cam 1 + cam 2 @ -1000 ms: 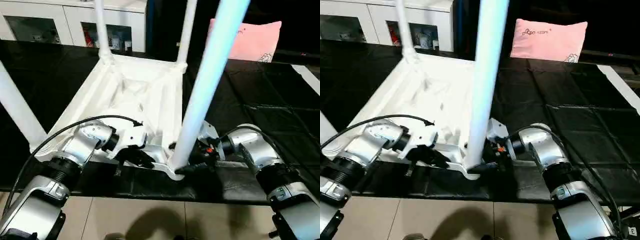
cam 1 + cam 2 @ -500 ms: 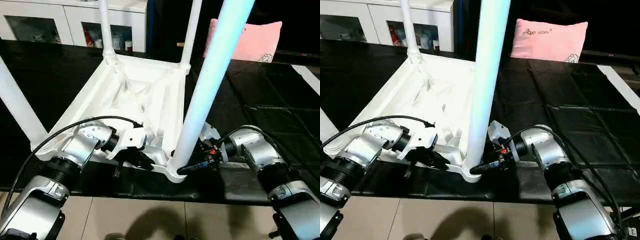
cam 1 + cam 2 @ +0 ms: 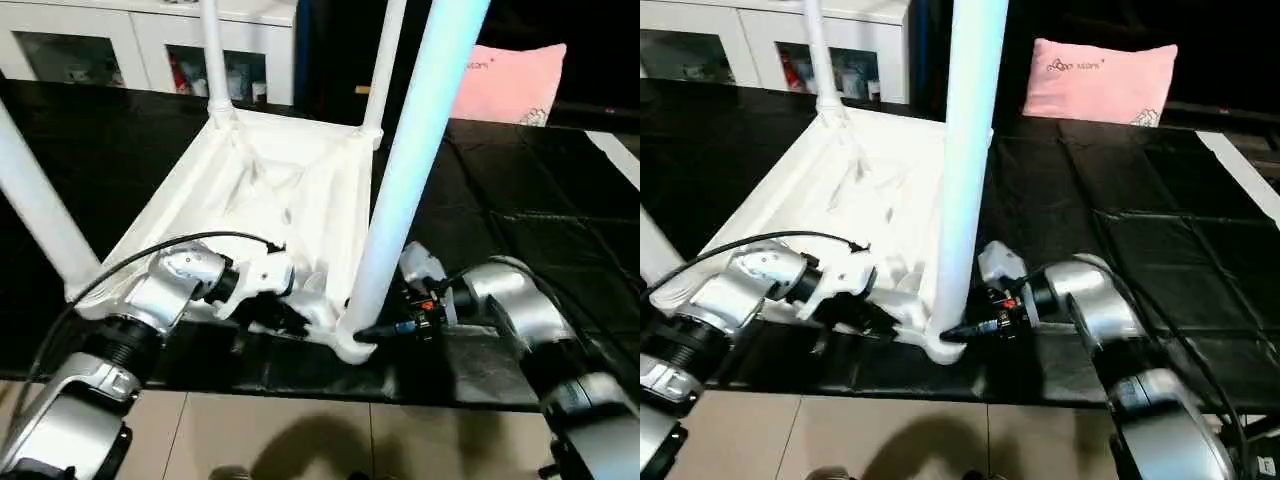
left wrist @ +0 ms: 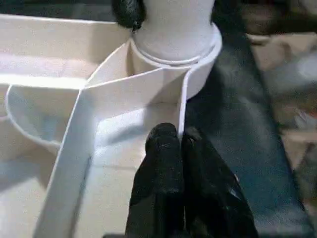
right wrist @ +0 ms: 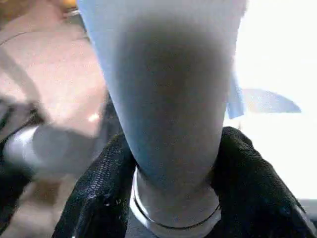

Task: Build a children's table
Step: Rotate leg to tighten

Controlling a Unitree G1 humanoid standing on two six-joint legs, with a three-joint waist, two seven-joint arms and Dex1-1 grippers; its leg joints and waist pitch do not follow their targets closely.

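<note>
Tabletop: the white plastic rectangular tabletop (image 3: 290,200) lies upside down on the black sheet-covered surface (image 3: 520,230), its ribbed underside facing up, with thin raised ribs crossing a shallow recessed tray and a round socket at each corner.
Legs: four long white tapered round legs stand upright in the corner sockets; the near right leg (image 3: 415,160) is smooth and faintly blue-lit and rises out of the frame, the near left leg (image 3: 40,215) leans off the left edge, and the two far legs (image 3: 212,55) are slimmer in view.
Near right socket: the round collar (image 4: 190,54) has a smooth rim with a fine seam line where the leg enters it; it sits at the tabletop's front corner, close to the surface's near edge.
Left gripper: the left gripper (image 4: 178,148), with matte black rubbery fingers, is clenched on a thin upright rib of the tabletop beside that socket.
Right gripper: the right gripper (image 5: 173,173) grasps the base of the near right leg, one black textured finger (image 5: 99,193) on each side, just above the collar ring.
Left wrist view: it adds the rib junction and the thin wall edges, which the head views hide behind the arm.
Right wrist view: it adds the leg's taper up close and the ring at its foot.
Head views: they add the silver forearms (image 3: 150,300), a black cable looping over the left one, the pink rectangular pillow (image 3: 1100,80) beyond the surface, and the white glass-door cabinet (image 3: 750,45) behind.
</note>
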